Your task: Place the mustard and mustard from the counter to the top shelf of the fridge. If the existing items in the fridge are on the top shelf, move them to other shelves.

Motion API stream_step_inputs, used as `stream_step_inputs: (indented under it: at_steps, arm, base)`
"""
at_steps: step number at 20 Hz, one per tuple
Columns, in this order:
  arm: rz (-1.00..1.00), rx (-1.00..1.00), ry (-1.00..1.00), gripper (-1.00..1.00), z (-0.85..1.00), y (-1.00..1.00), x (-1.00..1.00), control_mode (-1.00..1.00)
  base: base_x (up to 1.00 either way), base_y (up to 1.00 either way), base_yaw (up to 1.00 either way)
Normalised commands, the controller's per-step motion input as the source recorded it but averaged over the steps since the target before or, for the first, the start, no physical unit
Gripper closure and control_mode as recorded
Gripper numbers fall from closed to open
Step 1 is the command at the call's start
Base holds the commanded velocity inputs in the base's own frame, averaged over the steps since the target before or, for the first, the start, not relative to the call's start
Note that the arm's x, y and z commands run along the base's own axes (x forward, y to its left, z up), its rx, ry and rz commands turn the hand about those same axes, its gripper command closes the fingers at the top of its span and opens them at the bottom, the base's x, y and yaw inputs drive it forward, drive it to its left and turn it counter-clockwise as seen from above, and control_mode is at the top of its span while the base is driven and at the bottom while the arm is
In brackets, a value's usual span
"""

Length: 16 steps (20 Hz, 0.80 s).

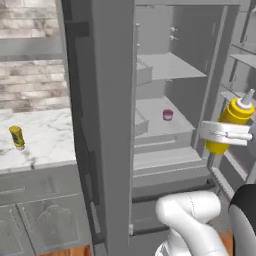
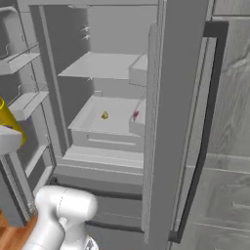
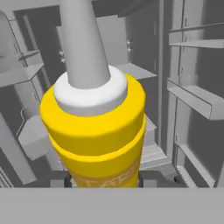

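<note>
Yellow and tall, the squeeze mustard bottle (image 1: 231, 121) sits clamped in the pincer (image 1: 226, 133), whose fingers close on the bottle's middle; it tilts slightly, pale nozzle up, in front of the open fridge (image 1: 170, 100), near its right door shelves. In the hand view the same bottle (image 3: 94, 127) stands between the two dark finger tips (image 3: 60, 180), nozzle toward the fridge interior. The shorter, darker mustard bottle (image 1: 17, 137) stands upright on the marble table (image 1: 45, 140), left of the fridge. The top shelf (image 1: 170, 66) is a bare grey panel. One shelf lower rest the magenta cup (image 1: 167, 114) and, seen from the right base view, the small yellow wedge (image 2: 104, 115), apart from each other.
</note>
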Motion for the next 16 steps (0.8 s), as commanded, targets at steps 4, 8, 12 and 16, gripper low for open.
stream_step_inputs:
  at_steps: [4,8,12,16]
  arm:
    - [0.0,0.0,0.0,1.0,0.0,0.0,0.0,1.0]
    - [0.0,0.0,0.0,1.0,0.0,0.0,0.0,1.0]
    - [0.0,0.0,0.0,1.0,0.0,0.0,0.0,1.0]
    - [0.12,0.0,0.12,1.0,0.0,-0.19,0.76,-1.0]
  base:
    - [0.76,-0.08,0.11]
    - [0.73,-0.02,0.09]
    - [0.71,-0.07,0.1]
    - [0.0,0.0,0.0]
